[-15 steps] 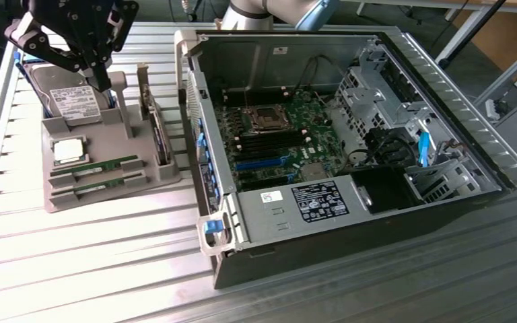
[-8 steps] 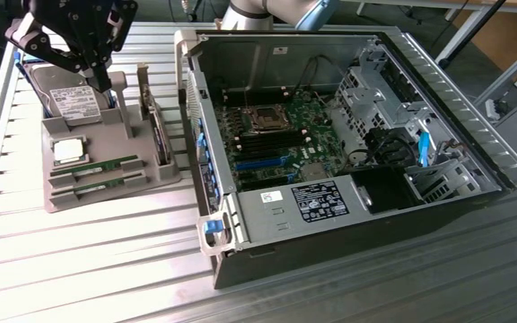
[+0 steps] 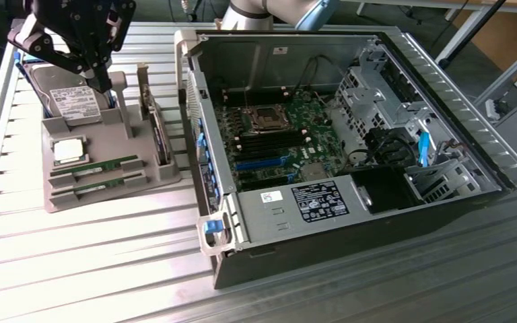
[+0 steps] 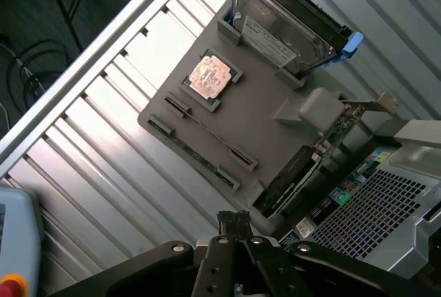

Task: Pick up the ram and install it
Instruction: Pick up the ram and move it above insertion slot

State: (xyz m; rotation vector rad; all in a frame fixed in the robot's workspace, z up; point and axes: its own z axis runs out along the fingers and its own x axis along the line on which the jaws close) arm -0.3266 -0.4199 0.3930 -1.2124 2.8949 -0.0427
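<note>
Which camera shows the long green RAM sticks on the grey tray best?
The exterior view: both long thin green ram sticks show their sides, slotted in the grey plastic tray. The wrist view sees them edge-on, as thin lines.

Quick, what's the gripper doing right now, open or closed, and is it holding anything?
Gripper: closed, with nothing held. It hangs above the gray tray, where the RAM sticks lie untouched.

The arm [image 3: 245,13] holds its jaws high, apparently closed together and empty.
</note>
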